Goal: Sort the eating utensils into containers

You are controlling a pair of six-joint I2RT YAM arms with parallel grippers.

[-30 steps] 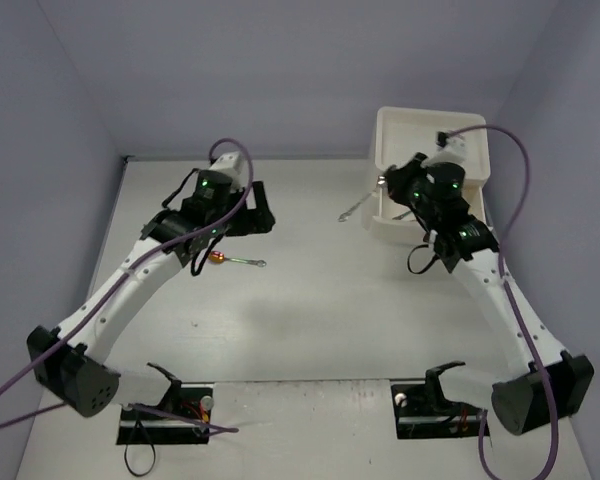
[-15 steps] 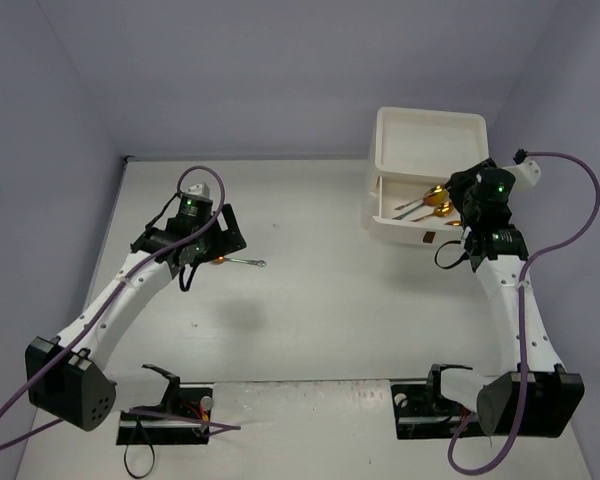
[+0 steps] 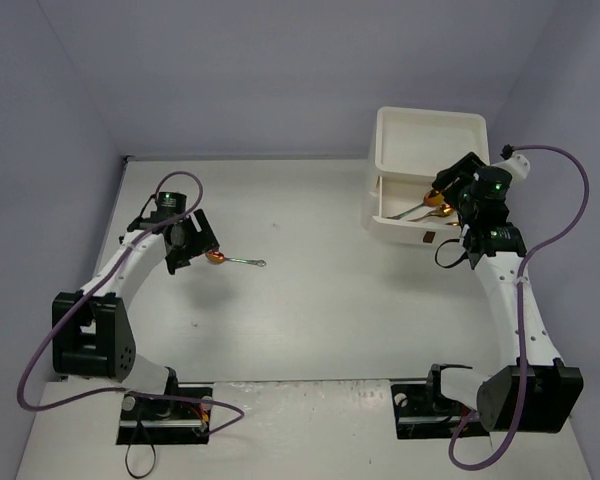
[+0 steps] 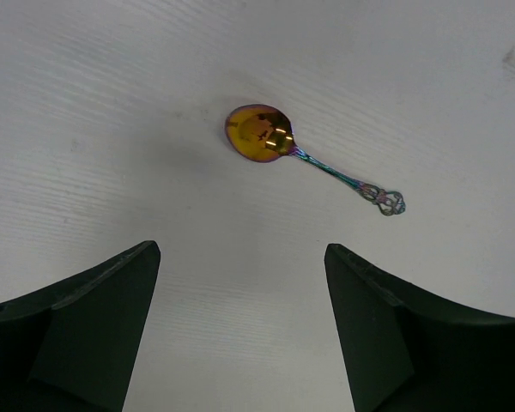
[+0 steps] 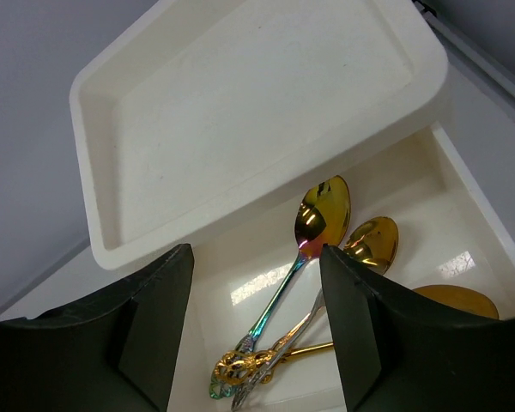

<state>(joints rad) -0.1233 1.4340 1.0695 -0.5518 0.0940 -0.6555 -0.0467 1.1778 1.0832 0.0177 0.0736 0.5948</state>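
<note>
- Now the right gripper hangs with its fingers spread and nothing between them. A second earlier it was above the drawer's left end, and a silver utensil jutted out to its left. No utensil shows there now.
- Just beneath it, the open drawer of the cream cabinet holds three spoons. Their handles are bunched at the near end and their gold bowls fan away.
- The left gripper is likewise spread wide and empty above the table. It has swung leftward since the earlier frame.
- A gold-bowled spoon lies flat on the table ahead of those fingers, apart from both. It sits in the same spot as before.
</note>
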